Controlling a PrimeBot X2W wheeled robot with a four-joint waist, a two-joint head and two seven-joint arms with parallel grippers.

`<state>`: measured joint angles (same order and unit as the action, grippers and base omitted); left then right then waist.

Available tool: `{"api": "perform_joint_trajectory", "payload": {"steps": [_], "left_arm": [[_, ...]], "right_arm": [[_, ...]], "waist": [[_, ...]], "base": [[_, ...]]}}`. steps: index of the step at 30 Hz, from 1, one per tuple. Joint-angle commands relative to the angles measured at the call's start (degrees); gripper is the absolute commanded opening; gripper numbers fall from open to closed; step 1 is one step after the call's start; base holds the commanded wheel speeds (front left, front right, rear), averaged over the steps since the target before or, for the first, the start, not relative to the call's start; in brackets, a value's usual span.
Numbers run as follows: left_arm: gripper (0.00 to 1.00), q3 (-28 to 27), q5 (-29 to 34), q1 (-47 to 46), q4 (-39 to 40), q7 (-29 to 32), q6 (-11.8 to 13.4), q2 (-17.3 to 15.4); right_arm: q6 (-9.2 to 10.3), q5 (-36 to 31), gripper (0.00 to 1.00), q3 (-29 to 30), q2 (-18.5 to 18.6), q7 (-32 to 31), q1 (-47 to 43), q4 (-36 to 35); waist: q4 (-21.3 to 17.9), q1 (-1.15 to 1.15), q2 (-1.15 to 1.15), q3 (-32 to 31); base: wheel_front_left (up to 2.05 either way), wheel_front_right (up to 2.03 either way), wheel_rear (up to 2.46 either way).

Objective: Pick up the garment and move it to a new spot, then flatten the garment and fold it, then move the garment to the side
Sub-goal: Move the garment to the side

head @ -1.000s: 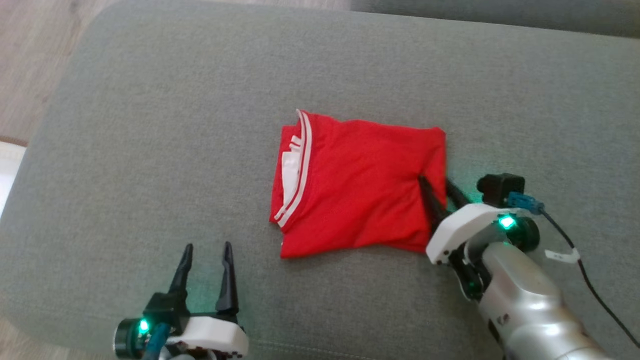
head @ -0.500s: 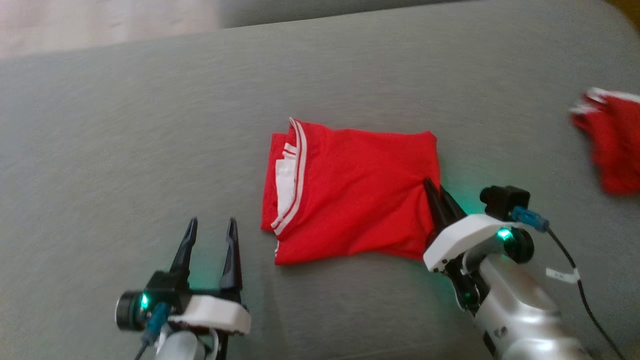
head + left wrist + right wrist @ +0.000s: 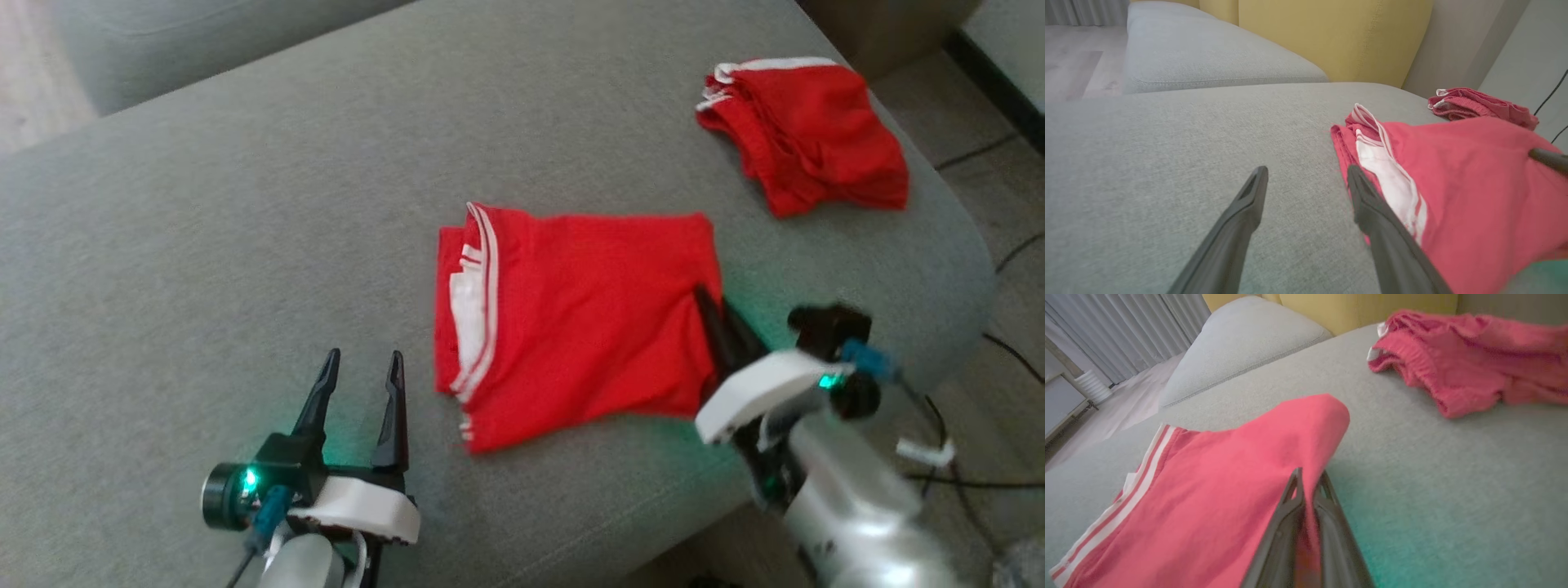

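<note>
**A:** What is the right end effector (image 3: 1310,473) doing?

**B:** It is closed. Its two dark fingers pinch the near right edge of the folded red fabric garment with white stripes (image 3: 571,310), and a hump of cloth rises just ahead of the fingertips.

**A:** Where does that garment lie from there?

**B:** It spreads out to the left of the right end effector, on the grey fabric sofa cushion (image 3: 204,229). Its white-striped edge is on the side farthest from the grip.

**A:** And the left end effector (image 3: 365,359)?

**B:** Its fingers are spread wide and hold nothing, low over bare cushion. The striped edge of the garment is just beside its right finger, and I cannot tell whether they touch.

**A:** Anything farther out?

**B:** A crumpled red fabric garment with white trim (image 3: 804,139) lies ahead and to the right of the right end effector, well apart from the pinched one and near the cushion's corner. Beyond the left end effector stands a yellow upholstered sofa back (image 3: 1331,36).
</note>
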<state>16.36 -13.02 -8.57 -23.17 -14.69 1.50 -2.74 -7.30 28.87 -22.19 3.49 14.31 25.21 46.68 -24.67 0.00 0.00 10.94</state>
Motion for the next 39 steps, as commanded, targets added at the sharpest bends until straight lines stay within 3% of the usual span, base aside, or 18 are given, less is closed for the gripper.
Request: {"api": "perform_joint_trajectory", "payload": {"steps": [1,10,18,19,20,21,24,29,35,39], "left_arm": [[1.00,-1.53,0.95,-1.80,1.16,-0.30,-0.11,-0.14],[1.00,-1.87,2.73,-2.25,0.18,-0.30,-0.70,-0.14],[1.00,-2.31,3.34,-3.20,0.10,-0.30,-0.52,-0.14],[1.00,-2.24,3.85,-3.40,-0.11,-0.30,-0.41,-0.14],[1.00,-2.26,4.05,-3.57,-0.29,-0.30,-0.30,-0.14],[1.00,-2.38,4.10,-3.65,-0.47,-0.30,-0.11,-0.14],[1.00,-3.22,4.17,-3.63,-0.47,-0.30,0.47,-0.14],[1.00,-4.57,4.06,-3.29,-0.04,-0.30,1.08,-0.14],[1.00,-6.53,3.54,-2.82,1.19,-0.30,1.84,-0.14],[1.00,-7.31,2.62,-2.24,2.29,-0.30,2.30,-0.14]], "right_arm": [[-0.19,-1.17,0.00,-0.63,0.95,0.68,4.80,-2.01],[-0.19,-8.59,0.00,4.38,11.86,0.20,22.23,5.02],[-0.19,-14.73,0.00,11.22,20.75,-0.86,29.95,15.77],[-0.19,-15.67,0.82,13.14,21.88,-0.72,30.83,17.62],[-0.19,-16.37,1.00,15.11,22.52,-0.55,31.60,19.29],[-0.19,-16.74,1.00,17.17,22.63,-0.27,32.31,20.46],[-0.19,-20.37,1.00,21.88,21.04,0.57,33.35,20.51],[-0.19,-23.40,1.00,25.96,14.47,0.66,28.39,9.46],[-0.19,-23.66,1.00,25.40,5.31,0.68,17.50,-4.19],[-0.19,-22.64,1.00,25.01,1.59,0.68,10.16,-9.11]], "waist": [[-0.63,0.00,0.00,1.18],[2.80,0.00,0.00,3.83],[5.46,0.00,0.00,5.39],[5.83,0.00,0.00,5.62],[6.16,0.00,0.00,5.79],[6.42,0.00,0.00,5.94],[7.02,0.00,0.00,6.21],[7.68,0.00,0.00,5.77],[9.33,0.00,0.00,4.47],[11.52,0.00,0.00,3.17]], "base": [[0.00,0.00,0.00],[0.00,0.00,0.00],[0.00,0.00,0.00],[0.00,0.00,0.00],[0.00,0.00,0.00],[0.00,0.00,0.00],[0.00,0.00,0.00],[0.00,0.00,0.00],[0.00,0.00,0.00],[0.00,0.00,0.00]]}}
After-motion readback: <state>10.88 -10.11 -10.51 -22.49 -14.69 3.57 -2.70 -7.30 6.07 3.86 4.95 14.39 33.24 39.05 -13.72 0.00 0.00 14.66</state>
